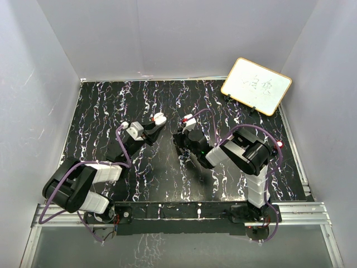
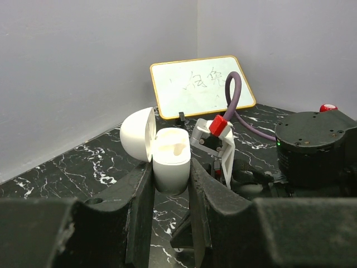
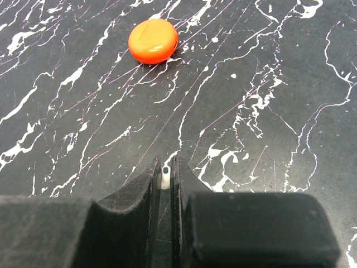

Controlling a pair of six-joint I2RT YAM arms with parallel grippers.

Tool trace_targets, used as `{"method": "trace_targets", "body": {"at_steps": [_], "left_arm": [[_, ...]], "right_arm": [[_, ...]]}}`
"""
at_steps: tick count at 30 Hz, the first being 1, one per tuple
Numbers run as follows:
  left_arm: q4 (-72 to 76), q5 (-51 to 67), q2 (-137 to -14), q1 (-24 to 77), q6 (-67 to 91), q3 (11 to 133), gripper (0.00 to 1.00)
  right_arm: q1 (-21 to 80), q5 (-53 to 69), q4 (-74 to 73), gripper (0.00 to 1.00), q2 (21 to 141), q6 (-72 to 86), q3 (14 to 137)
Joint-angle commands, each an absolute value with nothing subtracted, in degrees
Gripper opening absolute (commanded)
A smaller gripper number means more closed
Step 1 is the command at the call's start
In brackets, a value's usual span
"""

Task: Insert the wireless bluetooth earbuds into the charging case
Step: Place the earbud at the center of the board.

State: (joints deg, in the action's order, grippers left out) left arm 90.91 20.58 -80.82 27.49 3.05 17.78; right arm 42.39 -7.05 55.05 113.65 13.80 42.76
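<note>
Right gripper: the jaws are drawn almost together, pinching a tiny pale earbud with a dark spot. Only a sliver of it shows between the fingers, above the table.
Left gripper: it is narrowed onto the lower half of the white charging case and holds it upright off the table. The lid is swung open to the left.
Spacing: in the top view the two grippers sit near each other mid-table, with the earbud to the right of the case and not touching it.
Second earbud: you cannot tell whether it already sits in the case, whose inside shows only a pale shape.
Risk, slip: your hold on the earbud is thin, so a jolt could let it twist or drop onto the patterned table.
Risk, misfit: you cannot read the bud's orientation, so it may land askew in its well.
Risk, contact: your right fingers could knock the open lid or push the case down through the left grip.
Risk, distraction: the orange puck lying near the top of the right wrist view is not your target.
</note>
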Motion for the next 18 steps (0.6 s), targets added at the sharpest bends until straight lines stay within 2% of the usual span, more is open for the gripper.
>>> {"method": "trace_targets", "body": {"at_steps": [1, 3, 11, 16, 18], "left_arm": [[94.39, 21.48, -78.66, 27.24, 4.52, 18.48, 0.00], [94.44, 21.40, -78.66, 27.24, 4.64, 18.63, 0.00], [91.69, 21.83, -76.32, 27.24, 5.21, 19.42, 0.00], [90.52, 22.41, -76.12, 27.23, 5.62, 19.67, 0.00], [90.19, 22.29, -76.00, 27.22, 5.91, 19.70, 0.00]], "right_arm": [[42.63, -8.56, 56.80, 0.00, 113.29, 14.23, 44.08], [42.70, -8.63, 56.77, 0.01, 113.21, 14.26, 43.96], [42.63, -8.71, 56.23, 0.18, 112.58, 14.42, 43.65], [42.67, -8.00, 56.87, 0.45, 108.50, 14.24, 41.99], [42.50, -8.03, 55.79, 0.50, 106.03, 14.23, 41.63]]}}
